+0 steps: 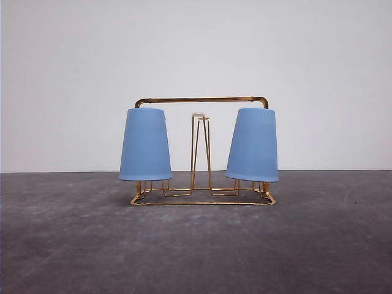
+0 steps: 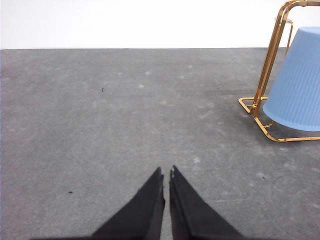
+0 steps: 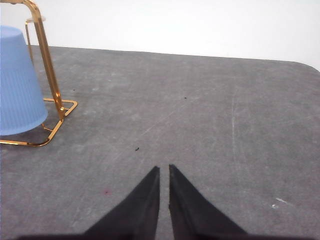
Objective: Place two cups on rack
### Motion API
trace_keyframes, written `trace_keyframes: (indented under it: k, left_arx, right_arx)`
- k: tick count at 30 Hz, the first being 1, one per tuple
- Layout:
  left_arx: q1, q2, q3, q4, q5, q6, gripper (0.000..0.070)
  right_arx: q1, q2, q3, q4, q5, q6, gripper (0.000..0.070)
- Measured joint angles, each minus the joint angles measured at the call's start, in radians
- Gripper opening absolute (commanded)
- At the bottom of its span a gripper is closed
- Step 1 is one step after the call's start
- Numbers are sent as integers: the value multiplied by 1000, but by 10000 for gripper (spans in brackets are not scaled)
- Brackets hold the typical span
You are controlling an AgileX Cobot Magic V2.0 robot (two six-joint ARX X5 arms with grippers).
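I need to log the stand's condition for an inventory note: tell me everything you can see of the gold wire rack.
The thin gold metal wire rack stands upright on the grey table, at its middle. It has an arched rectangular top bar, a flat rectangular wire base and narrow upright prongs; the free centre prong has a white tip. It looks shiny and unbent. Two upside-down light-blue ribbed plastic cups hang on its outer prongs, the right one tilted slightly.
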Motion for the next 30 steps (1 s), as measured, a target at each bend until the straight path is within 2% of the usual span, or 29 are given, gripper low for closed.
trace_keyframes:
  k: [30]
  left_arx:
    - [0, 0, 0, 0, 0, 0, 0]
  right_arx:
    - [0, 0, 0, 0, 0, 0, 32]
